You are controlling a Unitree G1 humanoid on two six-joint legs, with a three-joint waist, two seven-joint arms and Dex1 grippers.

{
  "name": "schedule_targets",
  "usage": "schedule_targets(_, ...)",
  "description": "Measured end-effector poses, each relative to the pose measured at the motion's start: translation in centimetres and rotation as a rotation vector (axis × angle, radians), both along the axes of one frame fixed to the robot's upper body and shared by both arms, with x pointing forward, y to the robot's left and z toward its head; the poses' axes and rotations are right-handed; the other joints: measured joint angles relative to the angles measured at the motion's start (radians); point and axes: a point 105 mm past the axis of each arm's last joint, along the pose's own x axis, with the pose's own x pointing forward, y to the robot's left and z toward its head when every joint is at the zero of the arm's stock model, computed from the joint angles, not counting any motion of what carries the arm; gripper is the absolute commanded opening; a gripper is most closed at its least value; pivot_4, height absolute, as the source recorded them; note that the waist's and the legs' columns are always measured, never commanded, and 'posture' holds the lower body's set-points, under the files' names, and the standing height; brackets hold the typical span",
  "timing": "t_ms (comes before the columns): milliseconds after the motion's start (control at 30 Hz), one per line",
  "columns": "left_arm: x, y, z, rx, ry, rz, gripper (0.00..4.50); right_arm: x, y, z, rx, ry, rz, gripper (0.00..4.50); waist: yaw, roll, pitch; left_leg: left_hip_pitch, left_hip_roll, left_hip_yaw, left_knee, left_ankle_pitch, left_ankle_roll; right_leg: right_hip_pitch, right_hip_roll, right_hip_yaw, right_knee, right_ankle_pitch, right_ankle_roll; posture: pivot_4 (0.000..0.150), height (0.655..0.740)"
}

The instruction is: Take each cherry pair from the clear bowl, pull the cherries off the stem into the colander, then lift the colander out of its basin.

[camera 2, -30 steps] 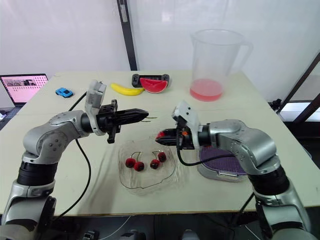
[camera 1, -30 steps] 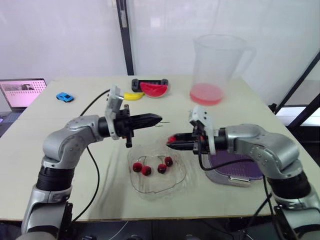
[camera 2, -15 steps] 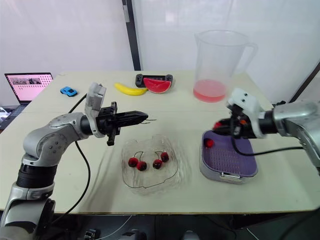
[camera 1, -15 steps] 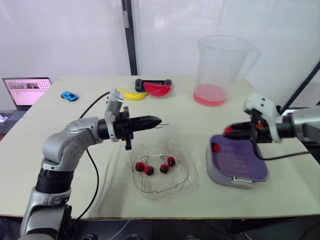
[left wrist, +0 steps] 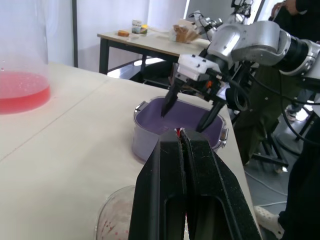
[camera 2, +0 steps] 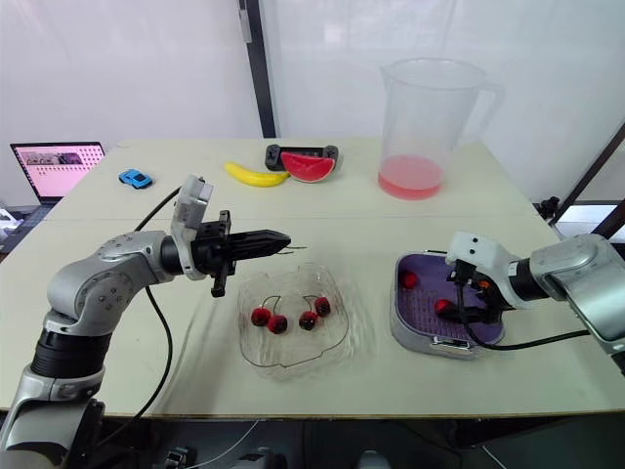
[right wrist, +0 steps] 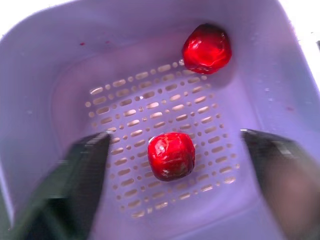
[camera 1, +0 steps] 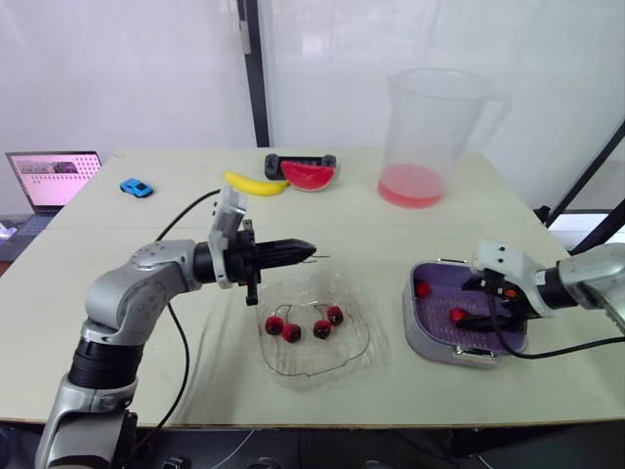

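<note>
Two cherries in colander; right gripper jaws apart astride one. Left gripper jaws clamped on stem by clear bowl.

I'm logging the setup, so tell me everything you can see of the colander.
The colander is purple, plastic-looking, rectangular with rounded corners, its floor pierced by rows of slots. It sits level in its grey basin. Two loose cherries lie inside, one by a corner, one mid-floor. The open right end effector straddles the mid-floor one.
</note>
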Motion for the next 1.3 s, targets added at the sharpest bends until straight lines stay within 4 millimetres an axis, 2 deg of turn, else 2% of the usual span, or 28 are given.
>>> schedule_targets(67,0.0,0.0,0.0,0.001,-0.001,0.001,0.00,0.1,-0.2,1.7,0.061,-0.034,-0.018,4.41,-0.001,0.000,0.000,0.000,0.000,0.000,0.000,0.000,0.000,0.000,0.000,0.000,0.000,0.000,0.000,0.150,0.7400)
schedule_targets(200,0.1,0.4,0.1,-0.006,-0.001,0.025,0.00,-0.6,-0.4,6.8,0.244,-0.128,-0.034,4.41,0.000,0.000,0.000,0.000,0.000,0.000,0.000,0.000,0.000,0.000,0.000,0.000,0.000,0.000,0.000,0.150,0.7400)
schedule_targets(300,0.4,1.7,0.3,-0.029,0.006,0.089,0.00,-1.5,-0.2,8.9,0.317,-0.158,-0.003,4.41,-0.001,0.000,0.000,0.000,0.000,0.000,0.000,0.000,0.000,0.001,0.000,0.000,0.000,0.000,0.000,0.150,0.7400)
schedule_targets(367,0.4,2.5,0.4,-0.051,0.014,0.122,0.00,-1.6,1.0,9.7,0.389,-0.170,0.049,4.41,-0.006,0.000,0.000,0.001,0.001,0.000,0.000,0.000,0.000,0.001,0.000,0.000,0.000,0.000,0.000,0.150,0.7400)
schedule_targets(467,0.2,3.9,0.1,-0.074,0.039,0.186,0.00,-1.9,4.7,10.5,0.533,-0.149,0.209,4.41,-0.011,0.001,0.000,0.002,0.001,0.000,-0.001,0.000,0.000,0.001,0.001,0.000,0.000,0.000,0.000,0.150,0.7400)
schedule_targets(500,0.1,4.6,-0.2,-0.074,0.055,0.219,0.00,-2.1,6.0,10.5,0.560,-0.129,0.267,4.41,-0.012,0.001,0.000,0.002,0.002,0.000,-0.001,0.000,0.000,0.001,0.001,0.000,0.000,0.000,0.000,0.150,0.7400)
schedule_targets(700,-1.5,9.1,-2.9,-0.044,0.153,0.404,0.00,-1.7,10.2,8.2,0.614,-0.029,0.382,4.41,0.001,0.000,0.000,0.001,0.002,-0.001,0.000,0.000,0.000,0.001,-0.001,0.000,0.000,0.000,0.000,0.150,0.7400)
schedule_targets(900,-2.6,11.9,-7.4,0.037,0.304,0.586,0.00,-1.2,12.4,7.3,0.636,0.006,0.429,4.41,0.003,0.000,0.000,0.001,0.002,-0.001,0.000,0.000,0.000,0.001,-0.002,0.000,0.000,0.000,0.000,0.150,0.7400)
schedule_targets(1033,-3.2,13.6,-11.6,0.066,0.425,0.717,0.00,-0.7,12.9,6.3,0.620,0.029,0.417,4.41,0.001,0.000,0.000,0.001,0.002,-0.001,-0.001,0.000,0.000,0.001,-0.001,0.000,0.000,0.000,0.000,0.150,0.7400)
schedule_targets(1133,-2.7,14.9,-13.1,0.078,0.460,0.807,0.94,-1.0,13.3,6.2,0.610,0.034,0.439,4.50,0.003,0.000,0.000,0.001,0.002,-0.001,0.000,0.000,0.000,0.001,-0.001,-0.001,0.000,0.000,0.000,0.150,0.7400)
schedule_targets(1300,-2.3,16.0,-13.8,0.087,0.458,0.864,3.62,-1.6,13.9,6.0,0.591,0.046,0.468,4.50,0.001,0.000,0.000,0.001,0.002,-0.001,-0.001,0.000,0.000,0.001,-0.001,-0.001,0.000,0.000,0.000,0.150,0.7400)
